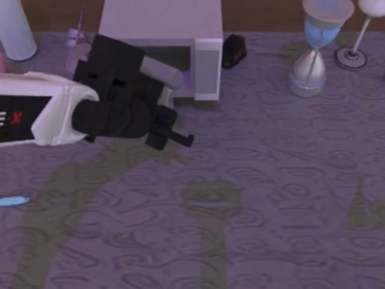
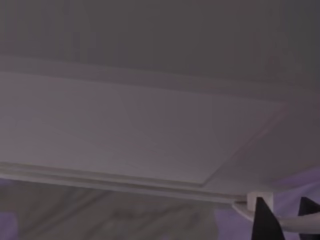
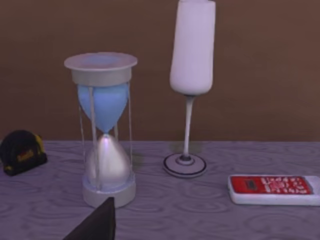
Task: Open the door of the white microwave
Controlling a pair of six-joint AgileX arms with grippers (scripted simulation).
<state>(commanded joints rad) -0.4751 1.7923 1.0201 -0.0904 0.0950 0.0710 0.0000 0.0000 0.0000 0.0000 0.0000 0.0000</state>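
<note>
The white microwave [image 1: 159, 21] stands at the back of the table, its control strip [image 1: 207, 69] on the right. Part of its dark and purple inside shows, so the door stands ajar. From above, my left arm covers most of the door. In the left wrist view the door [image 2: 125, 130] fills the picture, seen close up. My left gripper [image 2: 281, 205] is shut on the door's white handle bar [image 2: 295, 223], which runs between its two dark fingers. Seen from above, the left gripper [image 1: 174, 133] is in front of the microwave. Only a dark corner of my right gripper [image 3: 102, 222] shows, facing the table's back right.
An hourglass [image 1: 313, 54] and a wine glass [image 1: 355, 36] stand right of the microwave. A black tape measure [image 1: 233, 51] lies beside the microwave. A red remote [image 3: 274, 189] lies near the glass. A white vessel [image 1: 15, 30] and a small bottle [image 1: 75, 42] stand at back left.
</note>
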